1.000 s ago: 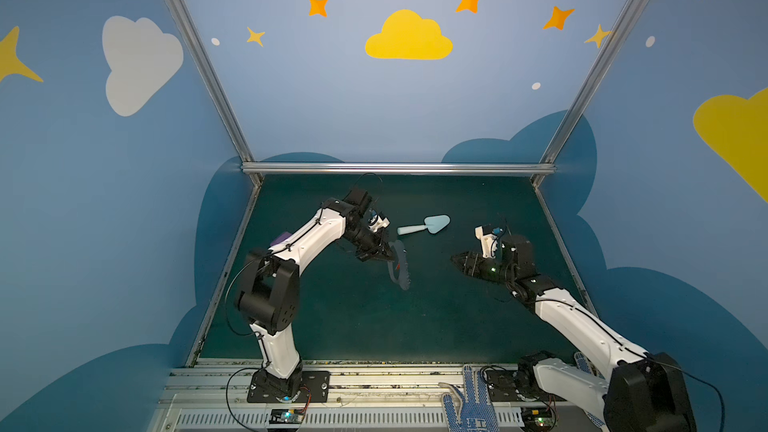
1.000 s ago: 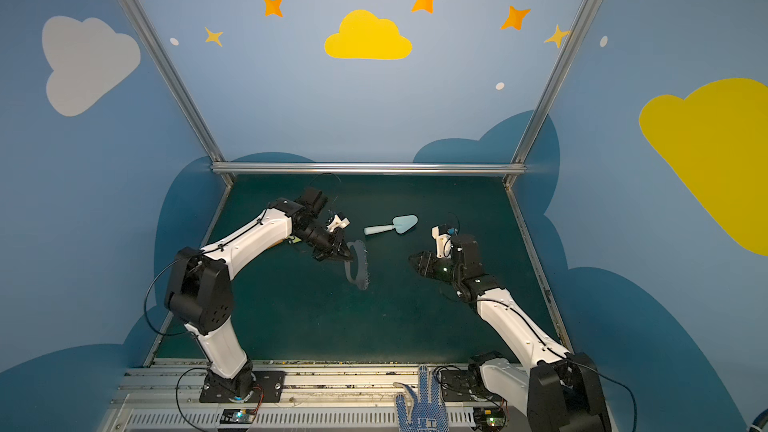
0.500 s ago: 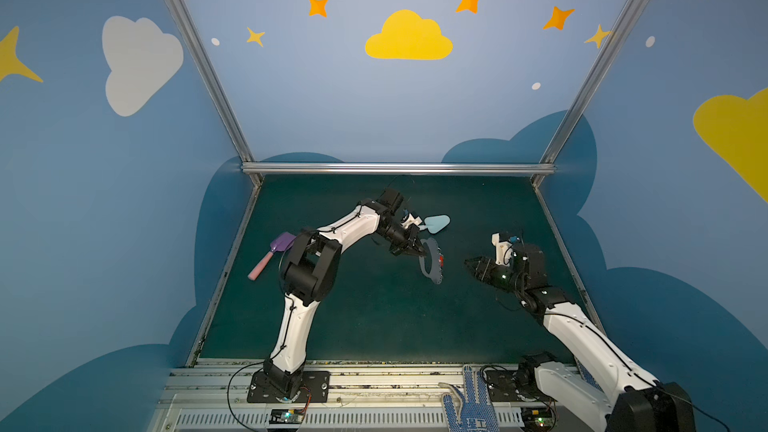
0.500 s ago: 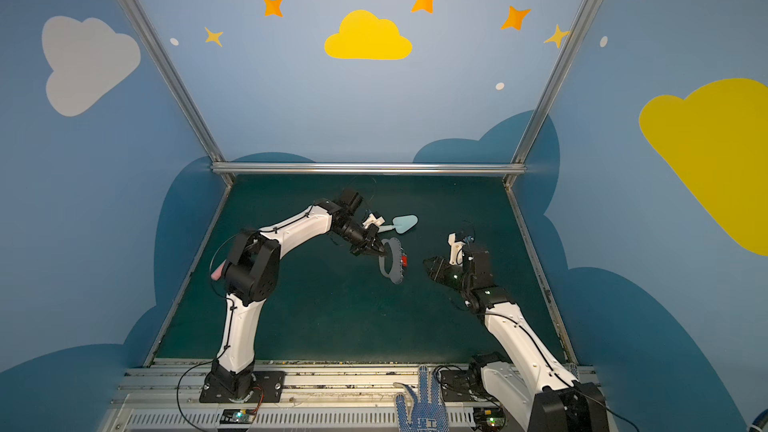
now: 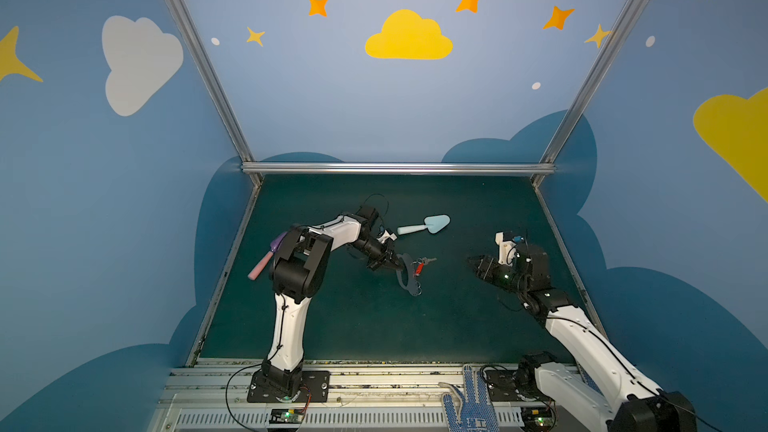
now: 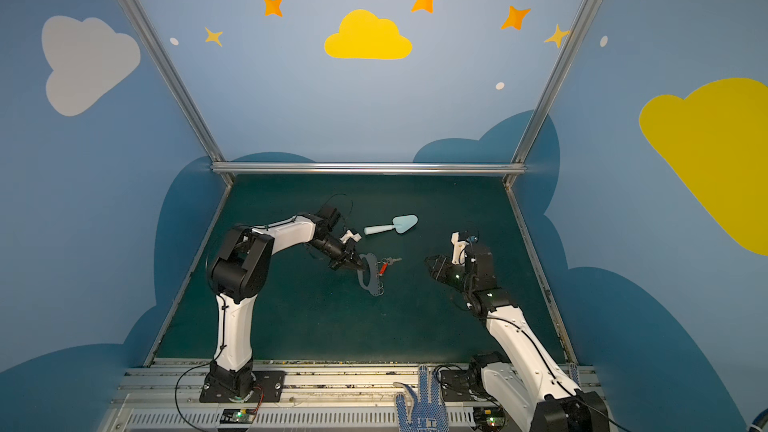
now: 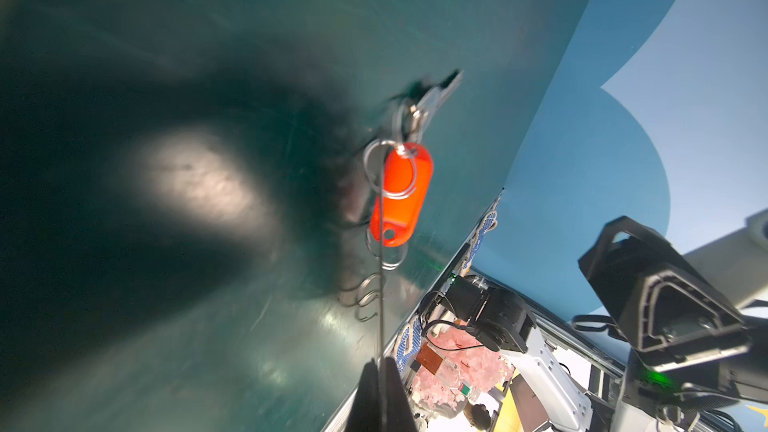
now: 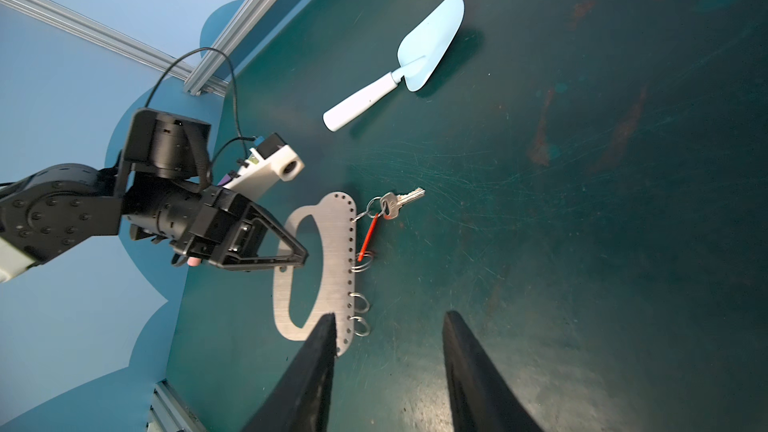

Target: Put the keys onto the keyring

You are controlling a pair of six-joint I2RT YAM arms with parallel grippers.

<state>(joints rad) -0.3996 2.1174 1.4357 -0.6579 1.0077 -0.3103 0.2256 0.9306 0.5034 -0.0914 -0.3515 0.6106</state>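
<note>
The keyring (image 8: 334,238) is a flat grey plate with an oval cut-out and small rings along one edge. My left gripper (image 8: 300,260) is shut on its handle rim and holds it tilted over the mat. It appears in both top views (image 5: 409,280) (image 6: 370,281) and as a thin edge-on line in the left wrist view (image 7: 381,284). The keys (image 8: 401,200), a silver key with a red tag (image 7: 401,193), hang from a ring at the plate's end (image 5: 420,265). My right gripper (image 8: 388,317) stands open and empty to the right (image 5: 476,264).
A light blue toy shovel (image 5: 428,224) lies behind the keyring. A pink and purple shovel (image 5: 266,261) lies at the left, partly behind the left arm. A blue work glove (image 5: 469,403) rests on the front rail. Metal frame rails border the green mat (image 5: 374,326).
The left arm has carried the keyring rightward and then back left. The right gripper has drawn back to the right and stayed open.
</note>
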